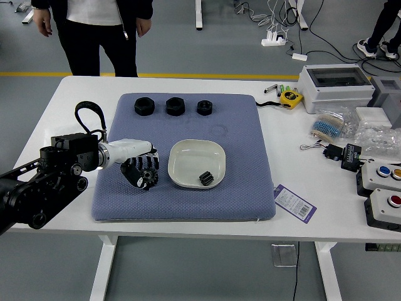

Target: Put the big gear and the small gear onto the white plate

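My left hand (128, 152) clasps the big gear (150, 179), presumably to join the small gear (206, 179) on the white plate (194, 158).

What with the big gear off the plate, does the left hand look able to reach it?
Likely yes: the left hand is down at the big gear, and nothing visible stands between them.
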{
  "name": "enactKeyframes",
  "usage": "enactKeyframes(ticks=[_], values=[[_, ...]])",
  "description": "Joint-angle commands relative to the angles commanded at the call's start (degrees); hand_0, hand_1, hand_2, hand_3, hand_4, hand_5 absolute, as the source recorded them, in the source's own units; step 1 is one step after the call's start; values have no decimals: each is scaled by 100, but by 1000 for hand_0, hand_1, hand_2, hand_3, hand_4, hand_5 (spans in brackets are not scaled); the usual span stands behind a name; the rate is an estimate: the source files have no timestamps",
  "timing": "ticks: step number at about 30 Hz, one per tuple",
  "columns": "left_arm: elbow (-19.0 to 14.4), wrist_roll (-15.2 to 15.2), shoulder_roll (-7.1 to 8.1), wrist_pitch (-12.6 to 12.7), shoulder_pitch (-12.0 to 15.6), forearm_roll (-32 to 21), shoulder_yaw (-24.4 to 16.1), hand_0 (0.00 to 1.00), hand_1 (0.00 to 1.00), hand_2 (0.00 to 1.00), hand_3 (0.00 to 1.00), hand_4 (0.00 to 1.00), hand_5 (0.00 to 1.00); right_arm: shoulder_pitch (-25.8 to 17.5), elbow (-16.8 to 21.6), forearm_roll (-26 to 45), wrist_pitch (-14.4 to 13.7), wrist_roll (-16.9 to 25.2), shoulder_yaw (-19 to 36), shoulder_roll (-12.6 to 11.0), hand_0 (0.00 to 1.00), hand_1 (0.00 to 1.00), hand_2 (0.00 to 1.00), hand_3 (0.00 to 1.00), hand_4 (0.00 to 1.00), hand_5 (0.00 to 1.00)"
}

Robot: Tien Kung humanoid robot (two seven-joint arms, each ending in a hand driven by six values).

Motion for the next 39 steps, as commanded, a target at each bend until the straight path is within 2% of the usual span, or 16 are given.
enactKeyframes(ticks=[10, 11, 16, 17, 22, 23, 34, 35, 39], values=[[117, -51, -62, 61, 15, 10, 46, 432, 468, 525, 581, 972, 173, -26, 2, -15, -2, 0, 9, 0, 662, 650, 729, 592, 791, 718], [121, -53, -64, 63, 16, 8, 47, 410, 454, 515, 574, 812, 116, -27, 2, -17, -2, 0, 9, 0, 662, 650, 729, 592, 791, 719], [167, -74, -87, 143, 19, -40, 67, 410, 454, 515, 574, 812, 116, -43, 3, -32, -7, -2, 21, 2, 662, 650, 729, 592, 791, 719], [171, -75, -89, 148, 19, -39, 69, 400, 439, 499, 571, 668, 74, -44, 4, -34, -8, -2, 22, 2, 662, 650, 729, 591, 791, 718], [180, -88, -85, 235, 15, -27, 92, 400, 439, 499, 571, 668, 74, -52, 4, -57, -14, -8, 35, 6, 662, 650, 729, 591, 791, 718], [179, -89, -79, 239, 14, -27, 98, 391, 423, 479, 548, 640, 2, -54, 4, -60, -14, -9, 38, 6, 662, 650, 729, 591, 791, 717], [196, -87, -47, 173, 4, 55, 111, 387, 407, 470, 540, 660, 2, -67, 3, -36, -12, -6, 27, 8, 661, 650, 729, 591, 791, 717], [192, -79, -44, 152, 1, 76, 104, 346, 327, 384, 468, 517, 2, -65, 3, -26, -9, -3, 19, 6, 662, 650, 729, 591, 791, 717], [174, -58, -31, 123, -7, 123, 64, 346, 327, 384, 468, 517, 2, -61, 2, -1, -7, 1, 10, 7, 662, 650, 729, 591, 791, 717]])
